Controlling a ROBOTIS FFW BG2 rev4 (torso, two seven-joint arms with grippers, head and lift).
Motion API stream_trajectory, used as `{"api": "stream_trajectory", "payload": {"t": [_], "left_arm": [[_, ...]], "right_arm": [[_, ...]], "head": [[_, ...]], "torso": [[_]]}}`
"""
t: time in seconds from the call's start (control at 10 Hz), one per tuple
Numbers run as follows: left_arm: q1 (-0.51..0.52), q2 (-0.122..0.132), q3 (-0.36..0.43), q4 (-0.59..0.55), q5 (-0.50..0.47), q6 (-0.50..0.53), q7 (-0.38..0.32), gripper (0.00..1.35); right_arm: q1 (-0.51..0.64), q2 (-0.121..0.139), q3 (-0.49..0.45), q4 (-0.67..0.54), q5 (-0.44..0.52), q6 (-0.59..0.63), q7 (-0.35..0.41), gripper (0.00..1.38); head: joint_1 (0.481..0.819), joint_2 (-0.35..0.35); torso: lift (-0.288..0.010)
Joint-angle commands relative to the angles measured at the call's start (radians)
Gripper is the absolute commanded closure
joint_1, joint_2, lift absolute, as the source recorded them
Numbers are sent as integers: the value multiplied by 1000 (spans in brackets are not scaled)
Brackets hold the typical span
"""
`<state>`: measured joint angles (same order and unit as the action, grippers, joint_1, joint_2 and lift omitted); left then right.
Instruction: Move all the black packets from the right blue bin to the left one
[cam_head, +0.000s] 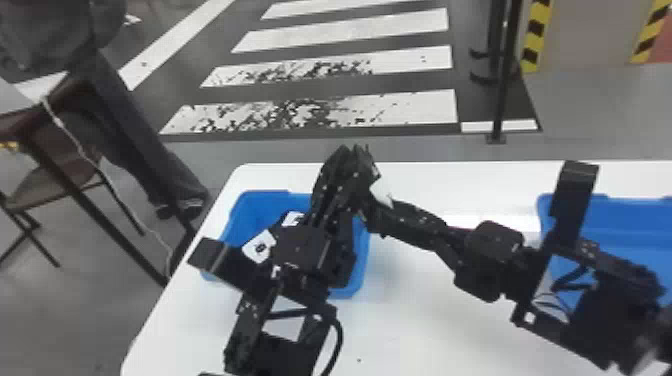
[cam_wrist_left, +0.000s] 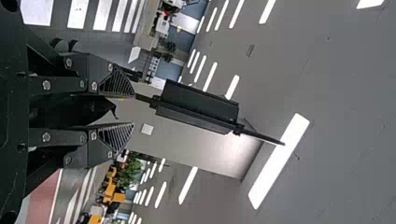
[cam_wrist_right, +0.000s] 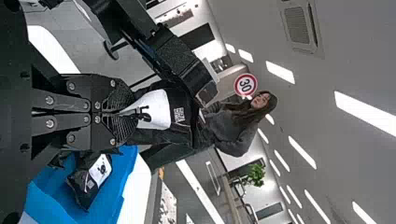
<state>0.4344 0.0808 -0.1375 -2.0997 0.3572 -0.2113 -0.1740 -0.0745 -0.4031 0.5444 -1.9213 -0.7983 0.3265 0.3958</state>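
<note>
**Handing Over With Care, Letting Go Last**

The right gripper (cam_wrist_right: 130, 112) is pinching a black packet (cam_wrist_right: 161, 107), its fingers pressing together on the end by the white label. The packet is hanging over the left blue bin (cam_head: 255, 205), close against the left gripper (cam_wrist_left: 134, 109). That gripper's fingers are standing apart, with a dark shape (cam_wrist_left: 74, 111) lying between them, probably this packet's other end. How firmly they are bearing on it, I cannot tell.

The step in hand is looking like a pass between the 2 arms. Doing it well is meaning this: the left fingers are closing around the packet's full body, not just a loose corner, while the right is holding its pinch. Only once the left is bearing the weight is the right parting and backing straight off, so that 2 grippers are never pulling against each other and wrinkling the film.

At least 2 labelled packets (cam_head: 259, 246) are already lying in the left bin, so a low, gentle drop is serving best there. The right blue bin (cam_head: 625, 215) is sitting behind the right arm (cam_head: 500, 260); what it is still containing, I cannot tell.
</note>
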Motion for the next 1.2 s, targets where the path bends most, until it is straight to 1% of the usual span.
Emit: {"api": "stream_trajectory", "payload": {"t": [0.0, 0.2, 0.3, 0.4, 0.5, 0.6, 0.7, 0.8, 1.1], "left_arm": [[2, 1, 0, -2, -6, 12, -1, 1210], [2, 1, 0, -12, -28, 20, -1, 1210], [0, 1, 0, -15, -32, 5, -1, 1210], [0, -3, 12, -15, -36, -7, 4, 1210], [5, -7, 30, -15, -40, -15, 5, 1210], [5, -12, 48, -15, -50, -19, 10, 1210], [2, -15, 70, -15, -84, -27, 21, 1210], [-20, -21, 114, 20, -168, -29, 36, 1210], [-123, -35, 257, 238, -367, -93, 64, 1210]], "right_arm": [[-7, 3, 0, 8, -3, -12, 0, 1162], [-21, 13, 0, 30, -17, -35, 0, 1161], [-29, 20, 0, 52, -39, -62, 2, 1053], [-31, 23, 0, 69, -49, -96, 6, 576], [-31, 21, 0, 77, -51, -118, 12, 61], [-29, 20, 0, 87, -59, -123, 17, -2], [-29, 21, 0, 96, -75, -135, 21, 85], [-24, 21, 0, 106, -95, -150, 23, 81], [-4, 21, -4, 123, -147, -162, 29, 82]], "head": [[695, 273], [695, 265], [695, 263], [692, 259], [682, 258], [675, 263], [673, 267], [670, 278], [669, 319]], "torso": [[-140], [-140], [-140], [-140], [-140], [-140], [-140], [-140], [-140]]}}
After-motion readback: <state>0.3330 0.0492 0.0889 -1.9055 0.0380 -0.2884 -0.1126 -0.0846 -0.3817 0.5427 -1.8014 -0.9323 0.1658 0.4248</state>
